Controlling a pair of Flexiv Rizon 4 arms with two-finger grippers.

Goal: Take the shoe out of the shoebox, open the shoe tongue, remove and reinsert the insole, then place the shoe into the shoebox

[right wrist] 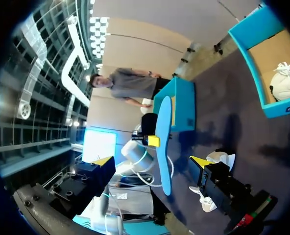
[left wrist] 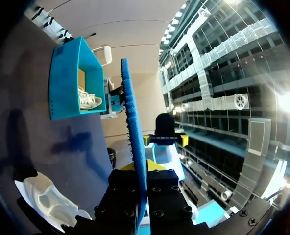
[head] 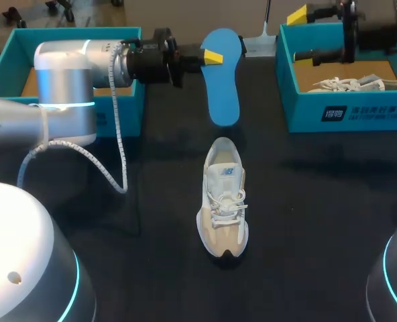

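Insole (head: 223,74) out, pinched in left fingers (head: 212,57); right fingers (right wrist: 201,161) wide; next, reinsert into sneaker (head: 223,201) at worktop (head: 319,201) middle.

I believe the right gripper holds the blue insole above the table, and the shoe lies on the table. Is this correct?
Not quite: the left gripper holds the blue insole, as the head view shows. The shoe does lie on the table.

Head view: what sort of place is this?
Likely a robot test bench for shoe handling: black table, two teal shoeboxes, a sneaker on it, and the left gripper holding a blue insole.
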